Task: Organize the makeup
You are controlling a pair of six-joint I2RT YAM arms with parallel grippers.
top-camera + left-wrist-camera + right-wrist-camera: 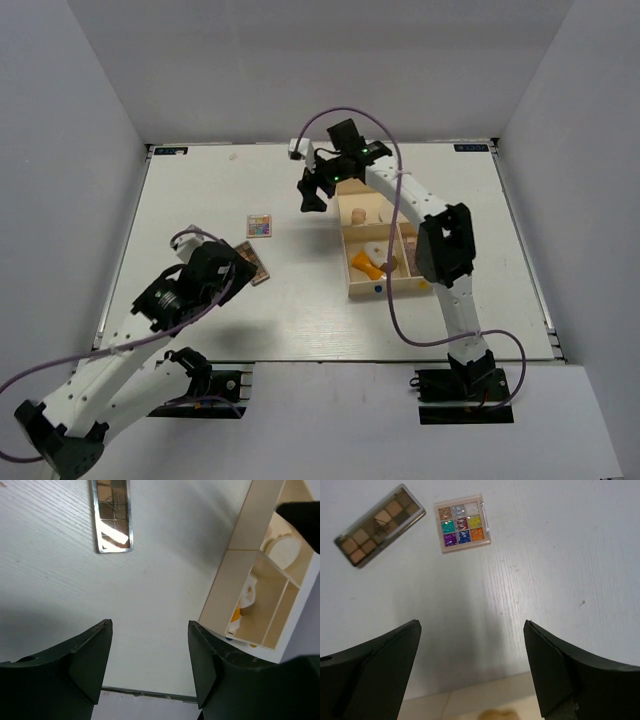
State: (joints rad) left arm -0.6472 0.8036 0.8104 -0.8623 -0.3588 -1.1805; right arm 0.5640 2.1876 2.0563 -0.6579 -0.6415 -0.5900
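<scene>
Looking down from above, we see the right jaws hanging over the bench (200, 190) just past the far left corner of the box (343, 255), spread wide with nothing between them. The right wrist view shows the same, both sides standing well apart above bare white surface. Left of those jaws lies the square palette (260, 226), flat on the bench with its nine bright pans facing up. Nearer to us, close beside it but apart, lies a brown palette (256, 266), set at a slant and partly hidden beneath the left jaws. The left jaws hover over that spot, at the middle left of the bench, and they too are open and hold nothing; in the left wrist view we see only bench between them. That view also shows a long shiny palette (112, 515) ahead of them, lying flat and well clear of the box; we cannot tell whether it is the brown one seen from above. Inside the box, a peach sponge (358, 214) sits in the far compartment and the orange tube (364, 266) lies in the near left one. The cream disc (372, 250) shows between them by the cross divider, and we cannot tell which side of it the disc is on. The near right compartment is mostly hidden by the right arm (440, 250).
</scene>
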